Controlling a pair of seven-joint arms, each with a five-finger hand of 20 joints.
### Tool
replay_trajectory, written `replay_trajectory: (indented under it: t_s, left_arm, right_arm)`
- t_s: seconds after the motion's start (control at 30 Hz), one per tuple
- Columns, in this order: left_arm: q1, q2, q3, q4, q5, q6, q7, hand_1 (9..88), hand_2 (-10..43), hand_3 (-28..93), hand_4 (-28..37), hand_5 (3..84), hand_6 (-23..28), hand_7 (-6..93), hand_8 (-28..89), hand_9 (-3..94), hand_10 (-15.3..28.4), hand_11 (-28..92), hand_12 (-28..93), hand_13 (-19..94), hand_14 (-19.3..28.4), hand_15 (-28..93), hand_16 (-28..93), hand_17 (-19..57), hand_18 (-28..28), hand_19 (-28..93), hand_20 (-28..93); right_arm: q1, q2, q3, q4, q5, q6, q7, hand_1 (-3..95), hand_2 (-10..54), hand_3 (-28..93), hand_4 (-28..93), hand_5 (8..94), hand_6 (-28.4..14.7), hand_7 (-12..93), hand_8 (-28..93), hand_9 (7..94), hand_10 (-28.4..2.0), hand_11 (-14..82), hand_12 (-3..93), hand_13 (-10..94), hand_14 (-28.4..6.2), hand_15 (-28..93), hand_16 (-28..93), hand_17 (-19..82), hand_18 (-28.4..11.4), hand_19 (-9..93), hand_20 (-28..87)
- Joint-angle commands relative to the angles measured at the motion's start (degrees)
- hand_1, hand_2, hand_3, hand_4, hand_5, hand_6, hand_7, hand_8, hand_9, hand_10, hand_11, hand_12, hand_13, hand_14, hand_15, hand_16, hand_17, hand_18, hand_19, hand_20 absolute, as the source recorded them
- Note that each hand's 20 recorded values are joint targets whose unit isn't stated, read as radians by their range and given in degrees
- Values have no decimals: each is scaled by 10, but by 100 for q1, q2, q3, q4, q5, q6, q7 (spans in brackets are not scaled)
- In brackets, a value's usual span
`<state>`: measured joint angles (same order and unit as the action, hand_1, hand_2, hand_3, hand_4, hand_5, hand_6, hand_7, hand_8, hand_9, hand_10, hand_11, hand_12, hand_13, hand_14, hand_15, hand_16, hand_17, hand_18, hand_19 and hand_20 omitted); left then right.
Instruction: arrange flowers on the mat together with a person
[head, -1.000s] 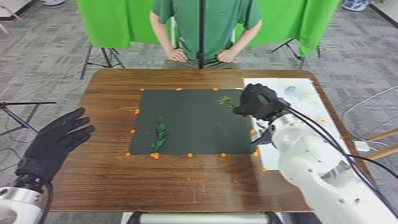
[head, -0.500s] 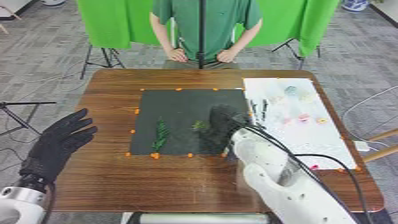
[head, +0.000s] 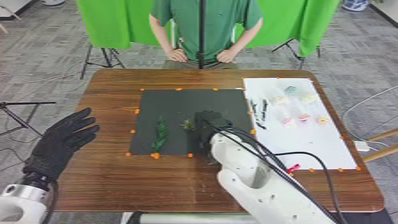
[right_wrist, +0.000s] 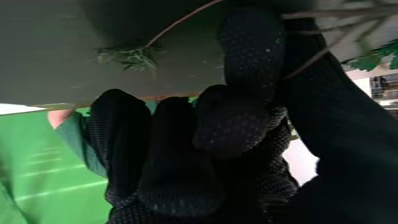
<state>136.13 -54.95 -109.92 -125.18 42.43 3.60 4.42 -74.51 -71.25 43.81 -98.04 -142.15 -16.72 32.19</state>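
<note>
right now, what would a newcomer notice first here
Probably the black right hand over the dark mat, a green sprig beside it. Next, the long leafy stem on the mat's left part, then the white sheet of pale and pink flowers to the right.

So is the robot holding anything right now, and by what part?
Yes: the right hand holds a small green sprig by its thin brown stem, leaving the leafy tip free. The left hand holds nothing.

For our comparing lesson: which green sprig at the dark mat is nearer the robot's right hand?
The small tufted sprig, its stem running to the right hand; the long leafy sprig lies farther left.
</note>
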Motion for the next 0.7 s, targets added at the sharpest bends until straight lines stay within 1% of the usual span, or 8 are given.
replay_trajectory:
  t_s: [0.03, 0.13, 0.23, 0.3, 0.4, 0.5, 0.57, 0.7]
  left_arm:
    - [-27, 45, 60, 59, 6, -21, -98, 270, -36, 733, -275, 339, 35, 193, -100, 297, 114, 198, 182, 250, 144, 304, 5, -61, 210, 461, 82]
    - [-58, 52, 81, 67, 6, -28, -116, 271, -35, 734, -275, 339, 35, 193, -101, 297, 113, 199, 182, 250, 144, 304, 5, -60, 209, 461, 83]
    - [-70, 63, 72, 72, 8, -45, -133, 271, -35, 735, -277, 340, 35, 193, -101, 297, 113, 198, 182, 250, 143, 305, 5, -60, 208, 460, 84]
    - [-27, 51, 51, 59, 1, -17, -107, 271, -35, 735, -277, 340, 35, 193, -101, 298, 113, 198, 182, 250, 142, 305, 5, -60, 208, 459, 85]
    - [-33, 47, 56, 73, 5, -43, -102, 270, -36, 737, -276, 341, 35, 193, -102, 298, 112, 199, 182, 250, 142, 304, 5, -60, 208, 459, 85]
    - [-37, 50, 61, 72, 9, -53, -92, 270, -37, 738, -276, 341, 34, 194, -102, 298, 112, 199, 181, 249, 142, 305, 5, -60, 208, 458, 86]
    - [-51, 50, 57, 83, 9, -72, -97, 270, -37, 738, -277, 340, 34, 195, -102, 298, 112, 199, 181, 249, 142, 304, 4, -60, 207, 457, 86]
    - [-52, 60, 67, 78, 6, -55, -98, 270, -37, 740, -277, 339, 34, 195, -102, 297, 111, 199, 181, 248, 140, 301, 4, -60, 207, 457, 87]
  right_arm:
    - [97, -313, -147, 318, 45, -7, 200, 399, -95, 794, -216, 890, 25, 410, 130, 900, -73, 616, 380, 865, -65, 814, 329, 588, -205, 932, 699]
    - [141, -372, -171, 392, 46, -23, 241, 392, -95, 797, -212, 895, 26, 409, 97, 908, -73, 609, 380, 869, -65, 811, 331, 595, -205, 932, 699]
    - [82, -379, -116, 321, 109, -111, 260, 386, -94, 799, -210, 899, 26, 414, 57, 910, -74, 606, 385, 871, -64, 809, 333, 596, -206, 932, 702]
    - [32, -381, -91, 258, 78, -173, 206, 381, -93, 800, -208, 900, 26, 426, 9, 911, -74, 604, 386, 871, -65, 807, 337, 596, -207, 932, 700]
    - [-59, -397, -42, 169, 80, -155, 143, 358, -86, 798, -206, 905, 24, 431, -67, 912, -74, 601, 387, 871, -66, 806, 339, 596, -206, 932, 700]
    - [-89, -415, -16, 128, 116, -140, 141, 324, -78, 792, -210, 905, 23, 429, -81, 913, -75, 594, 386, 871, -69, 804, 339, 596, -207, 932, 699]
    - [-99, -433, 21, 103, 128, -124, 147, 288, -58, 784, -213, 907, 21, 425, -84, 915, -76, 591, 385, 871, -69, 803, 340, 596, -207, 932, 700]
    - [-94, -441, 81, 32, 147, -80, 140, 254, -54, 786, -219, 911, 20, 418, -83, 916, -76, 589, 385, 872, -69, 803, 338, 598, -207, 932, 699]
